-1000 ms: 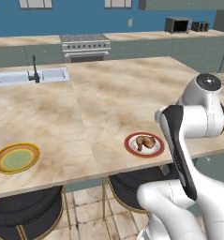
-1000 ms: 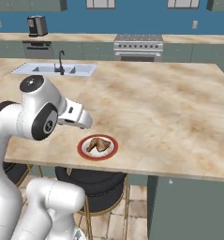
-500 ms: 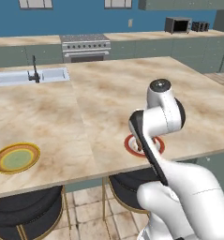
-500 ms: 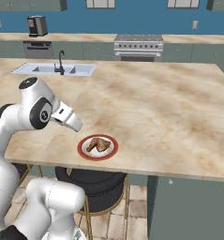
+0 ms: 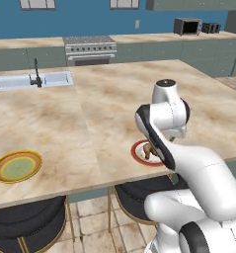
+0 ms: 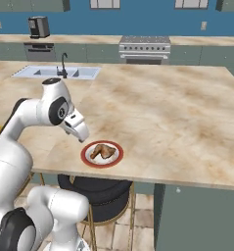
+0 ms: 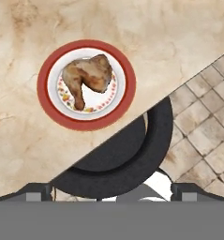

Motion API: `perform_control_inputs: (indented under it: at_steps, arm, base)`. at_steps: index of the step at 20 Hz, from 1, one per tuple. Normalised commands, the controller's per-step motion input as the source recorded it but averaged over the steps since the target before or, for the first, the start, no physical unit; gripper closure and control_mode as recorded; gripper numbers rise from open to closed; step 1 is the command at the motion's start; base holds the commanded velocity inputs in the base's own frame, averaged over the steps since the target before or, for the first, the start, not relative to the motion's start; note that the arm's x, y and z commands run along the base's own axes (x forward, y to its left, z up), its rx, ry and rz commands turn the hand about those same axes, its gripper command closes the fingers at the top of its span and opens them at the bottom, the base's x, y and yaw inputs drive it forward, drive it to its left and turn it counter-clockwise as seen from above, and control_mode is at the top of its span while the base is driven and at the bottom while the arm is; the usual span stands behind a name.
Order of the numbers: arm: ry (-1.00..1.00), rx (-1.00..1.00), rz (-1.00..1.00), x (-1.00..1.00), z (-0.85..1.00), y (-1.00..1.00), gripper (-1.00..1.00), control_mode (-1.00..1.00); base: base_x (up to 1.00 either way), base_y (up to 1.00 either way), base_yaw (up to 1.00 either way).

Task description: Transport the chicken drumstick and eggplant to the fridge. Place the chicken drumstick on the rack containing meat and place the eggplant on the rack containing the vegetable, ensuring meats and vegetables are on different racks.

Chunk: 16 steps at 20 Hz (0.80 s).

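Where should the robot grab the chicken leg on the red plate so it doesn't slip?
Probably from straight above. The chicken drumstick lies flat on the red-rimmed plate, near the counter edge. Its fat, rounded end gives the most to squeeze; the thin bone end is narrow and would likely slip. The hand is open, so it could close across that thick part.

Chicken drumstick (image 7: 88,76) on plate (image 7: 49,104) near table (image 6: 177,112) front edge (stool (image 7: 132,159) below); sink (image 6: 57,72) far left; stove (image 6: 145,47) behind
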Motion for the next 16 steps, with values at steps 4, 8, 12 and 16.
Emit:
perform_control_inputs:
  at_steps: [4, 8, 12, 16]
  arm:
    - [0.06, 0.11, 0.00, 0.13, -0.41, 0.00, -1.00, -1.00]
    - [-0.03, 0.00, 0.00, 0.06, -0.32, 0.00, -1.00, -1.00]
    - [-0.05, 0.00, 0.00, 0.13, -0.23, 0.00, -1.00, -1.00]
    - [-0.09, 0.00, 0.00, 0.03, -0.29, 0.00, -1.00, -1.00]
  base:
    - [0.00, 0.00, 0.00]
    - [0.00, 0.00, 0.00]
    - [0.00, 0.00, 0.00]
    - [0.00, 0.00, 0.00]
